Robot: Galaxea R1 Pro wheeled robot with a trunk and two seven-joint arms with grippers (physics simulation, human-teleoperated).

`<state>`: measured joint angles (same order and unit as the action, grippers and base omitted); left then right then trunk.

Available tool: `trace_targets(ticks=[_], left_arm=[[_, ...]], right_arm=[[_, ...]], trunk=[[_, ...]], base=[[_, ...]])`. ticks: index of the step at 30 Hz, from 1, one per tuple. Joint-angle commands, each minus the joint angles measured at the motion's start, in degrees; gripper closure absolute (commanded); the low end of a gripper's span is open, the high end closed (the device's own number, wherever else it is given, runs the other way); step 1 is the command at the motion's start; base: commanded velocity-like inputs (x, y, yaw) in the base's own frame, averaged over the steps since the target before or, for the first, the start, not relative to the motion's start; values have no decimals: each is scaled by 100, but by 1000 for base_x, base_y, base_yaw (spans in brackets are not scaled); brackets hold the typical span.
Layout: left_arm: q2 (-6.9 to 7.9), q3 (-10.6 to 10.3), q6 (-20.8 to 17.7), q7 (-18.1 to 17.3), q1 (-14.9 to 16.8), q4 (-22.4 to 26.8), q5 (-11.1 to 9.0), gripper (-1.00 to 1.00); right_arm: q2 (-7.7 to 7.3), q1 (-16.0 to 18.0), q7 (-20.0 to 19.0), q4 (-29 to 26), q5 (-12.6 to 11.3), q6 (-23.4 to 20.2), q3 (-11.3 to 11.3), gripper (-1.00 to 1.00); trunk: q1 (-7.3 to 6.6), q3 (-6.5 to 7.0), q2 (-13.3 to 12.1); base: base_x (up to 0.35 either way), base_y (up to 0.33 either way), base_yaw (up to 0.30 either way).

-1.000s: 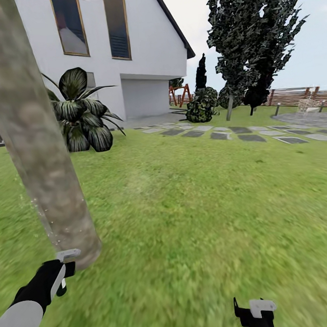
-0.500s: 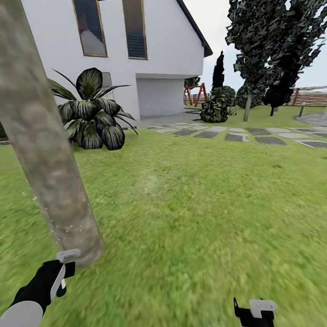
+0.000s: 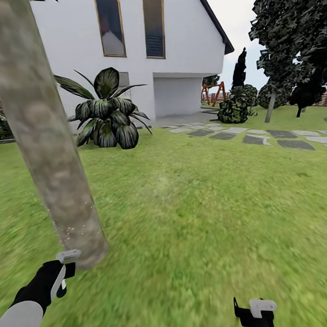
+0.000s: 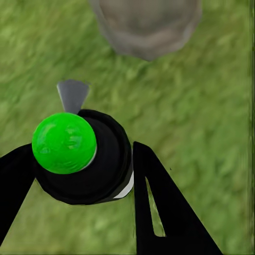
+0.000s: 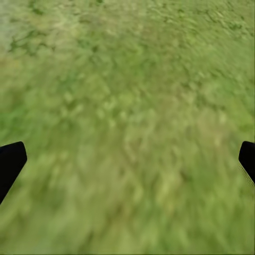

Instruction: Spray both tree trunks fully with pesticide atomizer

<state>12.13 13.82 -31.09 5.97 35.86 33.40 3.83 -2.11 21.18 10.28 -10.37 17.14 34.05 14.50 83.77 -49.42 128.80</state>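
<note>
A thick, mottled grey-beige tree trunk [image 3: 49,154] rises on a slant at the left of the head view, with tiny white pesticide specks [image 3: 71,229] near its foot. My left gripper [image 3: 63,272] hangs just in front of that foot. In the left wrist view it [image 4: 82,154] is shut on the pesticide atomizer [image 4: 90,170], a black body with a green cap and a grey nozzle [image 4: 73,95] aimed at the trunk base [image 4: 146,26]. My right gripper [image 3: 253,316] is low at the right, open [image 5: 127,164] over bare grass. A second tall tree [image 3: 271,106] stands far right.
A white house [image 3: 187,43] fills the background. A broad-leaved dark plant [image 3: 106,113] stands before it, and grey stepping slabs [image 3: 257,139] run right toward a round shrub [image 3: 235,110]. Open lawn [image 3: 194,214] spreads ahead and to the right.
The camera has turned left, so house, plant and slabs have slid right in the picture. Both arms hold the same pose, and the left gripper stays shut on the atomizer at the trunk's foot.
</note>
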Motion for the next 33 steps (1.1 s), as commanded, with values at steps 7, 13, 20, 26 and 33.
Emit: trace_targets(ticks=[7, 13, 20, 26, 33], left_arm=[[0, 3, 0, 0, 0, 2, 12, 100], [2, 7, -2, 2, 0, 8, 12, 100], [7, 7, -3, 3, 0, 20, 12, 100], [8, 7, -3, 1, 0, 26, 12, 100], [9, 7, -3, 3, 0, 25, 21, 100]], right_arm=[[0, 0, 0, 0, 0, -1, 0, -100], [0, 0, 0, 0, 0, 0, 0, -100], [0, 0, 0, 0, 0, 0, 0, -100], [0, 0, 0, 0, 0, 1, 0, -100], [0, 0, 0, 0, 0, 3, 0, -100]], trunk=[[0, 0, 0], [0, 0, 0], [0, 0, 0], [0, 0, 0], [0, 0, 0]], base=[[183, -217, 2], [132, -244, 25], [31, -264, 254], [0, -267, 276], [39, -267, 276]])
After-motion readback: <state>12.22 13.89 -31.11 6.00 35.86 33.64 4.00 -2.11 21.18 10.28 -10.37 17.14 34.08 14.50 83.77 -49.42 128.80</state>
